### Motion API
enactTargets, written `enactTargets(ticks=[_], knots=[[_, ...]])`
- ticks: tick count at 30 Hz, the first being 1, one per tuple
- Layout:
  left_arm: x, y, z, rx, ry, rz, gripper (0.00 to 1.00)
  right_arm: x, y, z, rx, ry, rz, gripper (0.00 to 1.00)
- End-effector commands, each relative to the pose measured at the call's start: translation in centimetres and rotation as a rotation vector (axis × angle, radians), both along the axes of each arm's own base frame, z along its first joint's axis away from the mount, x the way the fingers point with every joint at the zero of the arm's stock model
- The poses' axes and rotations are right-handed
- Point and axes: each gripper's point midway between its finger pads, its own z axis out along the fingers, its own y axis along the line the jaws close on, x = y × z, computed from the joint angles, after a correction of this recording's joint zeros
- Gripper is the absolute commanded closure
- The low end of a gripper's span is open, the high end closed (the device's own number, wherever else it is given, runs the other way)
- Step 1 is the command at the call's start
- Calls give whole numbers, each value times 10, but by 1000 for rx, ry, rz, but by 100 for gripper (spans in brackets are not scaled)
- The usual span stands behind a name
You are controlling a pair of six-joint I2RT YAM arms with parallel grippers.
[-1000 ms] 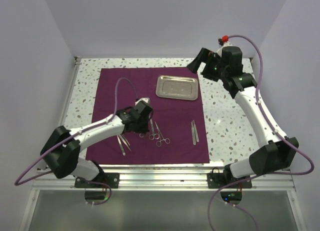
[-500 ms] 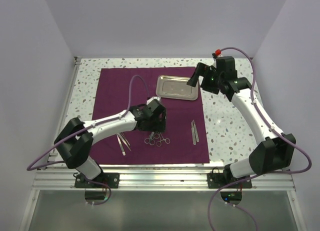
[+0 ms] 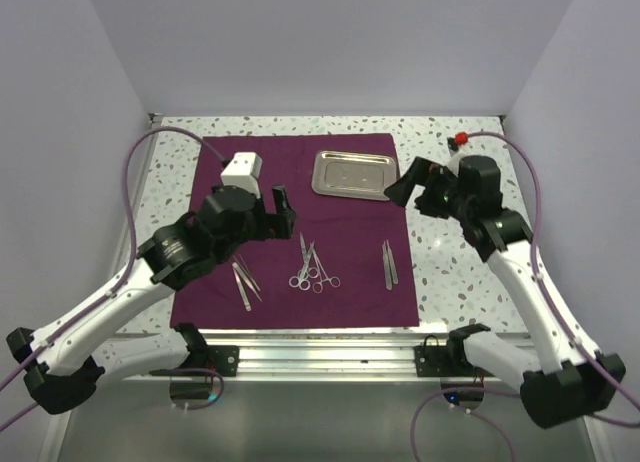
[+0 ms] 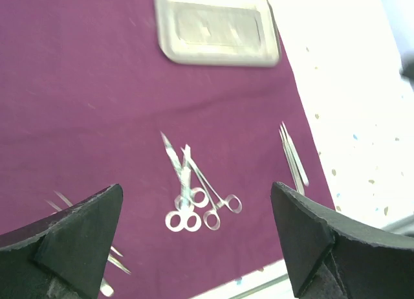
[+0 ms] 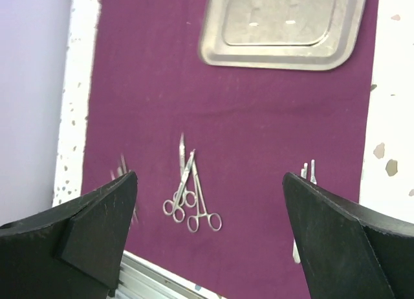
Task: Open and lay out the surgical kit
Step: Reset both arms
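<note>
The surgical kit lies opened out on the table. Its maroon cloth [image 3: 290,197] is spread flat, with the steel tray [image 3: 353,174] at the cloth's far right. Ring-handled scissors and forceps [image 3: 311,268] lie bunched at mid-front, also seen from the wrists [image 4: 188,197] [image 5: 190,197]. One pair of tweezers [image 3: 389,263] rests to their right and another pair [image 3: 245,283] to their left. My left gripper [image 3: 262,210] hovers open above the cloth, left of the scissors, holding nothing. My right gripper [image 3: 408,188] hangs open and empty beside the tray's right end.
Speckled tabletop [image 3: 455,252] borders the cloth on the right and back. The aluminium rail [image 3: 320,352] runs along the near edge. Lilac walls close in on the left, back and right.
My left gripper has opened and risen, leaving the ring-handled instruments lying on the cloth. My right arm has swung nearer, from the tray's far corner to its right end.
</note>
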Motion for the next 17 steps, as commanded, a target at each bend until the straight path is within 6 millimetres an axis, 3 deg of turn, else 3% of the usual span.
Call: enactTargets(ticks=[1, 5, 9, 15, 17], knots=[[5, 38, -5, 139, -59, 102, 0, -21, 0, 28, 62, -136, 21, 2], [12, 58, 7, 194, -106, 194, 0, -49, -13, 22, 15, -156, 15, 1], [19, 58, 17, 220, -144, 197, 0, -65, -19, 16, 3, -140, 10, 2], [26, 58, 22, 229, -172, 218, 0, -67, -15, 12, -12, -117, 51, 2], [29, 60, 16, 264, -177, 222, 0, -63, -26, 14, -46, -120, -8, 2]])
